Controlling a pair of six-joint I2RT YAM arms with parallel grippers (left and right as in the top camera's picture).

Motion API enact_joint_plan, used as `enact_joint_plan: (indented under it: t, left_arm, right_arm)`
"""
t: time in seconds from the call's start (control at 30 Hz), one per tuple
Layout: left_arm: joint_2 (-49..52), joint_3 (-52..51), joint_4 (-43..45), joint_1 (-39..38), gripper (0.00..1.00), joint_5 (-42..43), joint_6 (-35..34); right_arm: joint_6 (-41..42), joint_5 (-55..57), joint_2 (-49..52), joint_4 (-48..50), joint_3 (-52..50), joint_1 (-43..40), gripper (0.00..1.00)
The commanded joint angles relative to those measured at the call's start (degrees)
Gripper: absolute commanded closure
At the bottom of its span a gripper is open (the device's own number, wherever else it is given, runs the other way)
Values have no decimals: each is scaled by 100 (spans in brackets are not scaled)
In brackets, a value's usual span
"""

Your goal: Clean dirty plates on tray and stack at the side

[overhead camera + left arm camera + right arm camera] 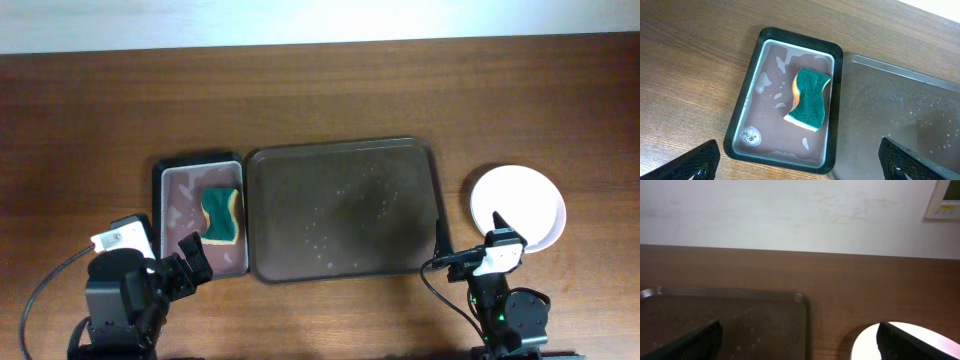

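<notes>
Tray (300,225) bare; white plate (520,200) on bench (320,100) just right of it, ahead and slightly right of right hand (800,330), spread wide; left hand (799,150), also spread, over sponge (810,98), well apart; right arm nearer.

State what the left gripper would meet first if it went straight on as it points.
Probably the near rim of the small black tray; the green sponge lies beyond. Depth is unclear.
</notes>
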Motion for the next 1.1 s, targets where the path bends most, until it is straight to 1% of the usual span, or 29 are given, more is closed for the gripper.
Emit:
enact_joint_plan:
  t: [0.0,0.03,0.07,0.17,0.2,0.23,0.3,0.33,0.37,0.4,0.43,0.5,0.6,1.07]
  left_arm:
    - [-297,-122,-44,-17,0,-153,72]
    - [-474,-293,22,-17,0,-157,72]
    - [-831,-702,291,-17,0,-151,72]
    - [-1873,-2046,1519,-61,1,-131,70]
    - [-2275,-2555,2011,-116,1,-125,68]
    - [-2789,-3176,2708,-197,0,-85,68]
    - [-3182,-3646,3333,-240,0,-85,70]
    - [-3329,-3919,3823,-240,1,-90,74]
    - [-3314,-4179,4518,-238,1,-79,229]
    - [-3316,-4570,5567,-238,0,168,793]
    - [-3316,-4712,5849,-238,1,278,953]
    - [-3316,-4778,5707,-243,1,400,1150]
    - [-3316,-4776,5167,-243,1,415,1141]
    - [-3316,-4776,5156,-238,0,413,1143]
  right_arm:
    - [0,-81,-37,-22,-28,35,1]
    - [0,-81,-37,-22,-28,35,1]
    - [0,-81,-37,-22,-28,35,1]
    - [-2,-81,-37,-22,-28,35,1]
    - [0,-81,-37,-22,-28,35,1]
    - [0,-79,-37,-22,-28,35,1]
    - [0,-81,-37,-22,-28,35,1]
    - [0,-79,-37,-22,-28,35,1]
    - [0,-79,-37,-22,-28,35,1]
    - [-2,-81,-37,-22,-28,35,1]
    - [0,-79,-37,-22,-28,35,1]
    - [0,-79,-37,-22,-28,35,2]
    - [-2,-81,-37,-22,-28,35,1]
    - [-2,-81,-37,-22,-28,35,1]
